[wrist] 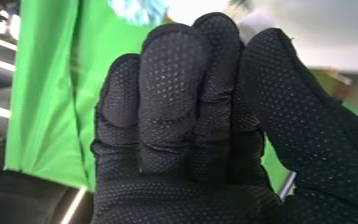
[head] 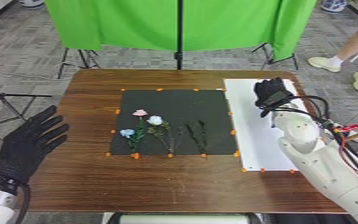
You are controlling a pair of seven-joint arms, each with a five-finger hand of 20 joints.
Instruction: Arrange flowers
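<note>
Right hand above a smooth white board, flowers to its left.
Its fingers curl closed in dimpled black fabric, thumb close. The rounded pink, white and blue blooms rest on a flat dark mat, probably spaced for easy picking, beside thin dark stems. Farthest left, the left hand spreads its fingers beside the brown wooden bench, likely waiting.
</note>
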